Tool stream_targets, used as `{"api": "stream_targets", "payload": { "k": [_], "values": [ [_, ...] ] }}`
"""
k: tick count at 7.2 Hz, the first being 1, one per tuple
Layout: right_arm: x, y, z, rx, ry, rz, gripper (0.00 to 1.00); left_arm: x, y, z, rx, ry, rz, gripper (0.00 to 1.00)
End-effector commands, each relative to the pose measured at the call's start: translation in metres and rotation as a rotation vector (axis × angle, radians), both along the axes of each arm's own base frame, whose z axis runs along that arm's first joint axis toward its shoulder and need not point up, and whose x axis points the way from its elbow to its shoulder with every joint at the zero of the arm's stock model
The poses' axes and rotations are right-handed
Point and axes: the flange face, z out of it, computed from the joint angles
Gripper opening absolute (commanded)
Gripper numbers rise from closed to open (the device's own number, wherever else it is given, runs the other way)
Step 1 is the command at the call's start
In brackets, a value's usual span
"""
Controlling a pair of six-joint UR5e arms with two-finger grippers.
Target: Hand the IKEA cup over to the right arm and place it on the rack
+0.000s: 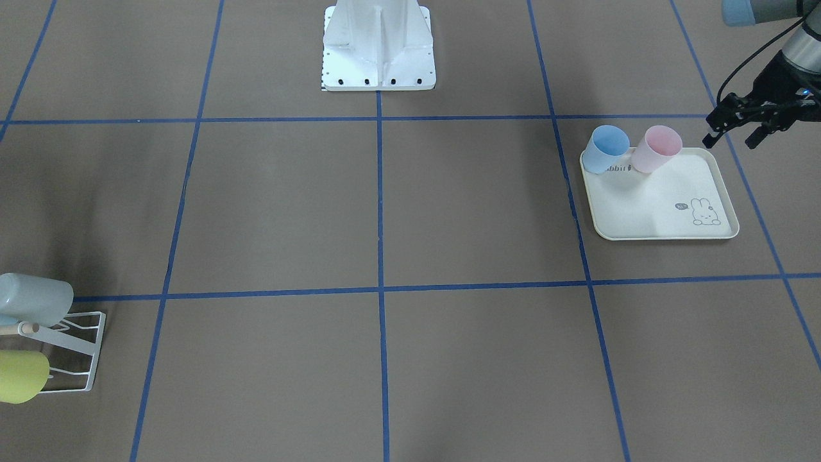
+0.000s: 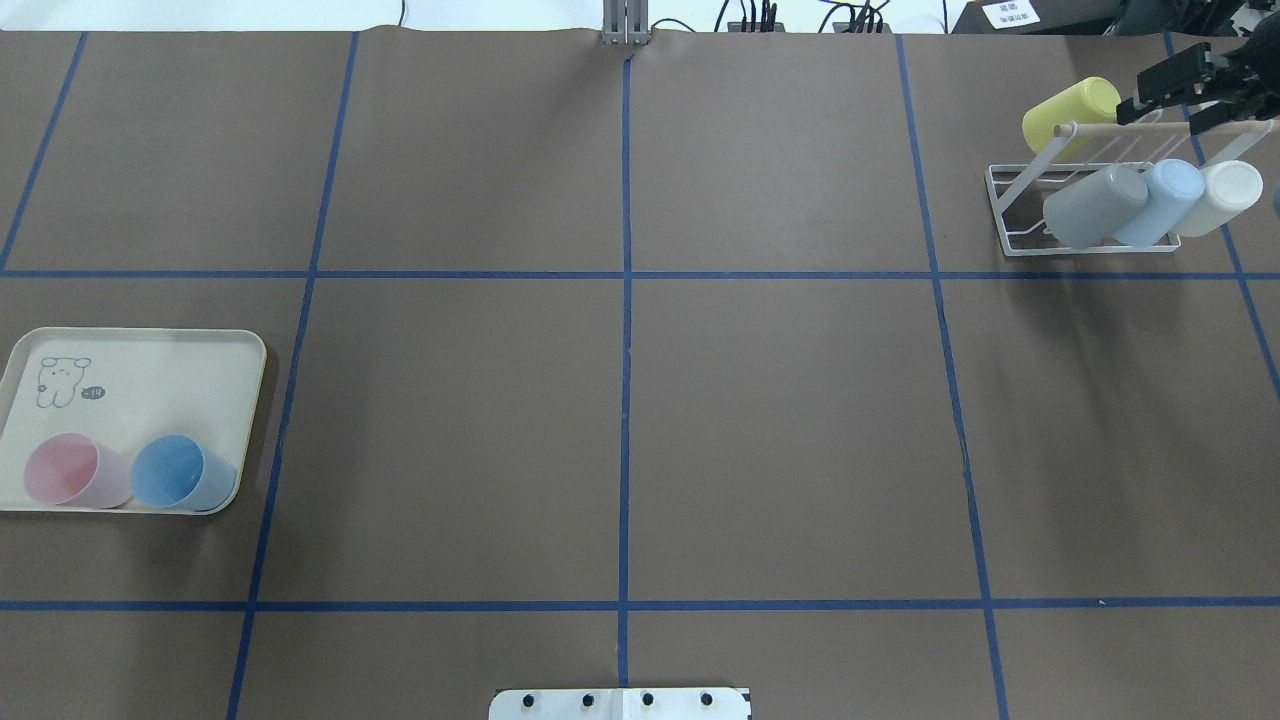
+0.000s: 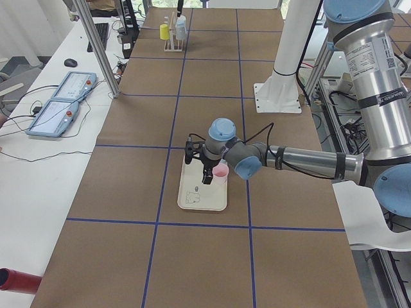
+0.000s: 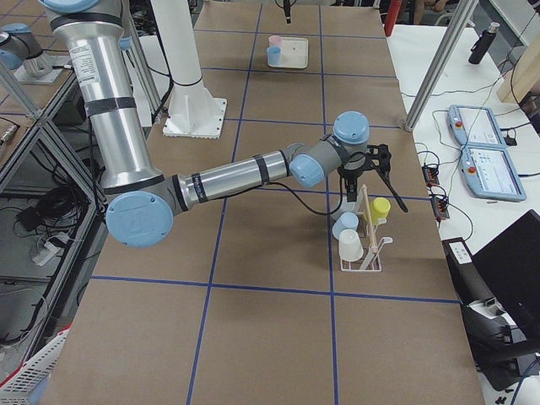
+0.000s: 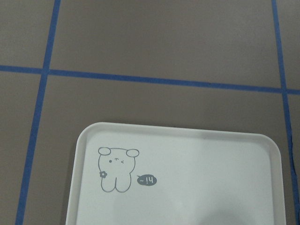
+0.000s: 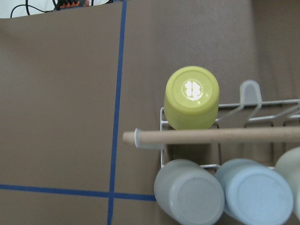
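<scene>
**Student:** Where do we find the cups and the rack?

**Tutor:** We see a pink cup (image 1: pixel 655 149) and a blue cup (image 1: pixel 606 149) standing upright, mouths up. They sit side by side on the cream tray (image 1: pixel 667 212), along the edge nearest the robot's base. We cannot tell which of the two the task means. The rack (image 1: pixel 97 350) stands well apart, at the opposite end of the table (image 2: pixel 780 420). It carries four tilted cups, bottoms outward. A yellow cup (image 6: pixel 191 96) hangs on one side of the wooden dowel (image 6: pixel 211 136). On the other side, a grey cup (image 6: pixel 190 192), a light blue cup (image 6: pixel 255 192) and a white cup (image 2: pixel 1222 197) hang in a row.

**Student:** And how do we read the two grippers?

**Tutor:** The left gripper (image 1: pixel 730 142) hangs above the tray end of the table, near the pink cup. Its fingers are spread wide and hold nothing. Its wrist view looks down on the tray's rabbit print. The right gripper (image 2: pixel 1165 108) hangs over the rack, above the dowel and beside the yellow cup. Its fingers are likewise parted and bare.
</scene>
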Motion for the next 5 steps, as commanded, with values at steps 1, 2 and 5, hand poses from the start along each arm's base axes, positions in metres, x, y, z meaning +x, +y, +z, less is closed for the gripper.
{"api": "stream_targets", "payload": {
  "k": [1,2,5],
  "values": [
    [0.009,0.035,0.002,-0.009,0.003,0.002,1.00,0.029,0.012,0.013,-0.029,-0.015,0.076,1.00],
    [0.009,0.036,0.002,-0.009,0.003,0.002,1.00,0.038,0.016,0.019,-0.036,-0.022,0.100,1.00],
    [0.009,0.037,0.004,-0.014,0.003,0.000,1.00,0.055,0.023,0.038,-0.066,-0.040,0.149,0.57]
  ]
}}
